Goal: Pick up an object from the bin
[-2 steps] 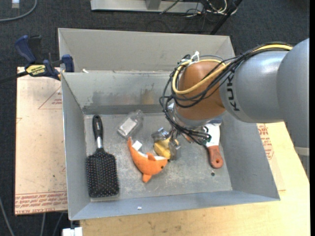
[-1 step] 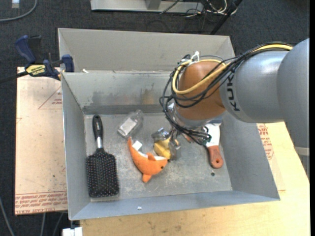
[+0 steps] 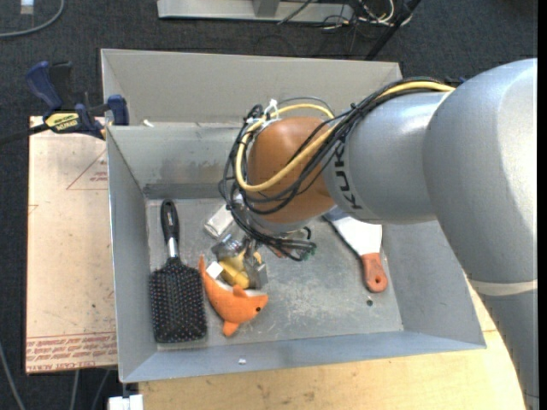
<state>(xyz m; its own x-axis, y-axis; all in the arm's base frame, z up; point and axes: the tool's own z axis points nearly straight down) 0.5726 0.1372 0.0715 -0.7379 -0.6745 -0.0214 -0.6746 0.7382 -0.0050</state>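
The arm is lettered "KU". The bin holds one black hairbrush, one orange-handled spatula and one orange toy fish at front left. The gripper sits just over the fish; whether it is open or closed cannot be told.

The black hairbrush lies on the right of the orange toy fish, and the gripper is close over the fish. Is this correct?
No. The camera view shows the black hairbrush on the left of the orange toy fish, not the right. The gripper is close over the fish.
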